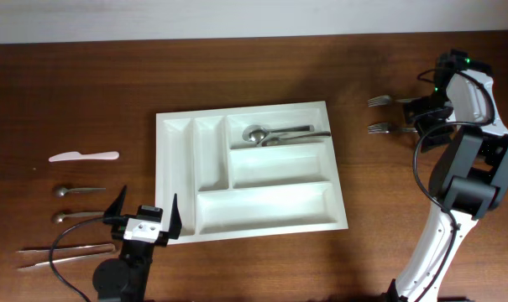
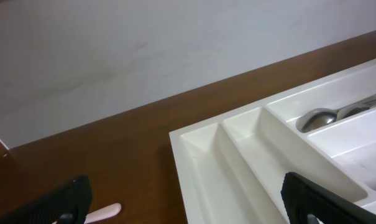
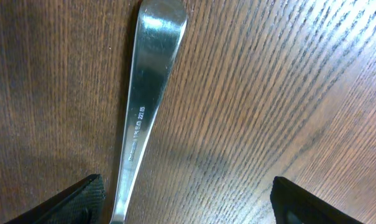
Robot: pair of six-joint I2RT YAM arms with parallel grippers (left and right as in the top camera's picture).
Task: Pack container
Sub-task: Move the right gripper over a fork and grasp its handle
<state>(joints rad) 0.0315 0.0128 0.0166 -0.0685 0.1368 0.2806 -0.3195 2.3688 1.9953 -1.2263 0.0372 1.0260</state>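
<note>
The white cutlery tray lies mid-table with two metal spoons in its upper right compartment. It also shows in the left wrist view, with the spoons in it. My left gripper is open and empty, raised at the tray's lower left corner. My right gripper is open at the handle ends of two forks right of the tray. In the right wrist view a fork handle lies just inside the left finger of the open jaws, not gripped.
Left of the tray lie a pink plastic knife, two small spoons and two long thin metal utensils. The table's far edge meets a pale wall.
</note>
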